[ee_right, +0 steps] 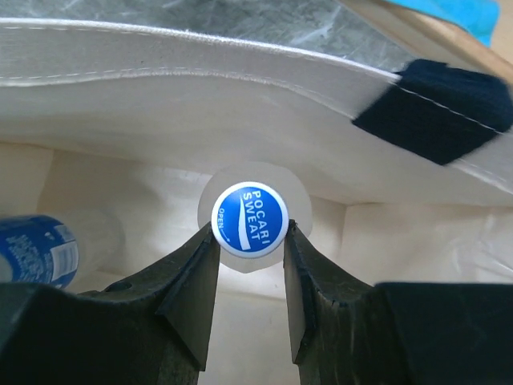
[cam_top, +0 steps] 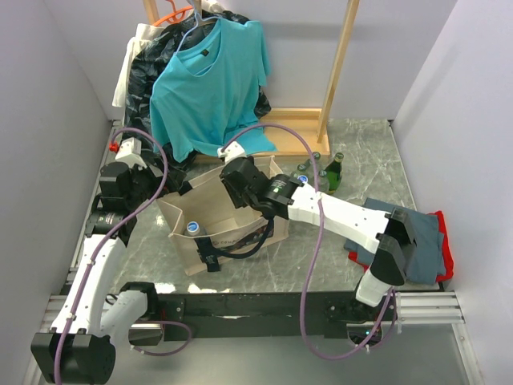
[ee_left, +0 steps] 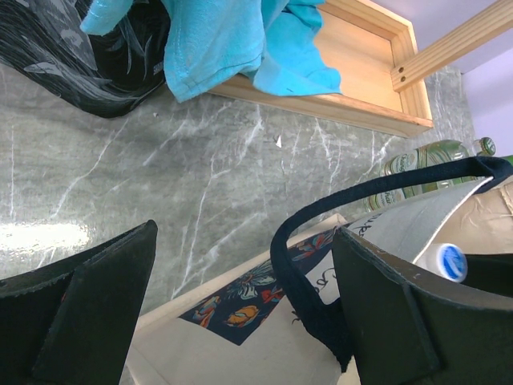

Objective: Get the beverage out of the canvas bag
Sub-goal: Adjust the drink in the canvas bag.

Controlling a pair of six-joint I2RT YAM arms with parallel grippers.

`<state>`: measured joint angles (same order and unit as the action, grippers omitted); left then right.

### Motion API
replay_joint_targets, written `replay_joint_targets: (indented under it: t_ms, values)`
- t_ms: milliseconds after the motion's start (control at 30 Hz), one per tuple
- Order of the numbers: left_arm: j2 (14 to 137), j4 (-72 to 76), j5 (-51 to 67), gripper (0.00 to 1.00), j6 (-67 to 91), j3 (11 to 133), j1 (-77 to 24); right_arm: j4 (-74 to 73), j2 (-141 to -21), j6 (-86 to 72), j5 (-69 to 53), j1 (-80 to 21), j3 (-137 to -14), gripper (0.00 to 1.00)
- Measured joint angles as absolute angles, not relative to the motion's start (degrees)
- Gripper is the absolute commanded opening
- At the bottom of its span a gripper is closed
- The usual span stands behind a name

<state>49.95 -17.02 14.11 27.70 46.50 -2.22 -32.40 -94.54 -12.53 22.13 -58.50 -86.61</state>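
Observation:
The beige canvas bag (cam_top: 228, 241) stands open at the table's middle, its printed side (ee_left: 240, 301) and black strap (ee_left: 300, 265) showing in the left wrist view. Inside it, my right gripper (ee_right: 249, 230) is shut on the blue Pocari Sweat cap (ee_right: 249, 219) of an upright beverage bottle. A second bottle with a blue label (ee_right: 36, 250) stands to the left inside the bag. A blue-and-white cap (cam_top: 193, 228) shows in the bag's mouth from above. My left gripper (ee_left: 244, 233) stands wide open across the bag's rim, one finger beside the strap.
Green glass bottles (cam_top: 325, 172) stand right of the bag. A teal T-shirt (cam_top: 208, 80) and a black plastic bag (cam_top: 148, 72) hang on the wooden rack (cam_top: 341, 56) behind. Folded clothes (cam_top: 409, 241) lie at the right edge.

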Motion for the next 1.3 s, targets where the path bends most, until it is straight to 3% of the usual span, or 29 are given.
replay_joint_targets:
  t_ms: [567, 667, 733, 833, 900, 1200, 1267, 1300]
  values:
    - [49.4, -17.0, 14.1, 0.96, 27.7, 46.5, -2.2, -23.3, -96.8, -14.0, 22.2, -58.1, -84.6, 0.03]
    - [49.4, -17.0, 14.1, 0.96, 27.7, 46.5, -2.2, -23.4, -96.8, -14.0, 22.6, -58.0, -84.7, 0.09]
    - [49.4, -17.0, 14.1, 0.96, 27.7, 46.5, -2.2, -23.3, -96.8, -14.1, 22.8, -58.0, -84.7, 0.20]
    - [49.4, -17.0, 14.1, 0.96, 27.7, 46.5, -2.2, -23.4, -96.8, -14.1, 22.9, -58.0, -84.8, 0.23]
    - [49.4, -17.0, 14.2, 0.96, 27.7, 46.5, -2.2, -23.6, -96.8, -14.1, 22.9, -58.0, -84.8, 0.31]
    - [49.5, -16.9, 14.2, 0.96, 27.7, 46.4, -2.2, -24.4, -96.6, -14.1, 22.8, -58.0, -85.5, 0.38]
    - [49.5, -16.8, 14.2, 0.96, 27.7, 46.2, -2.2, -24.6, -96.6, -14.1, 22.8, -58.0, -85.7, 0.51]
    - [49.5, -16.8, 14.2, 0.96, 27.7, 46.2, -2.2, -24.9, -96.6, -14.2, 22.8, -58.0, -85.9, 0.52]
